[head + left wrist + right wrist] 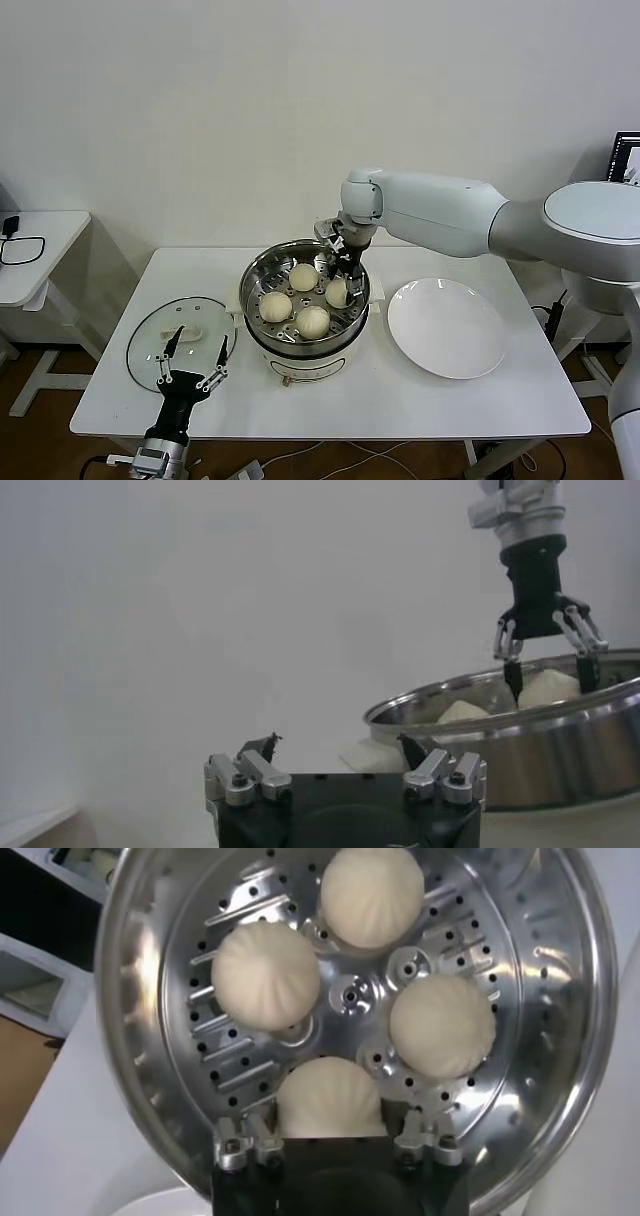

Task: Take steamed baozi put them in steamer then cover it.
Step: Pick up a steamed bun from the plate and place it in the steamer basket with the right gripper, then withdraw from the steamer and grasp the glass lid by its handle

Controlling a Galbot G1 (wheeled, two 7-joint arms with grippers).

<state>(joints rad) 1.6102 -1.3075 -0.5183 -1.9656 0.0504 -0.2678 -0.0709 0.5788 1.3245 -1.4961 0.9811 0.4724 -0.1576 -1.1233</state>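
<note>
The steamer (252, 272) stands at the table's middle with four baozi on its perforated tray (350, 996). My right gripper (345, 275) reaches down into the pot at its right side. Its fingers stand open on either side of the fourth baozi (330, 1100), which rests on the tray, with small gaps showing. The other three baozi (266, 976) (370, 895) (442, 1026) lie around the centre. The glass cover (150, 335) lies flat left of the steamer. My left gripper (190, 372) hovers open and empty over its near edge.
An empty white plate (446, 327) lies right of the steamer. A small white side table (30, 250) stands at the far left. The left wrist view shows the steamer's steel wall (560, 745) and the right gripper (548, 675) above it.
</note>
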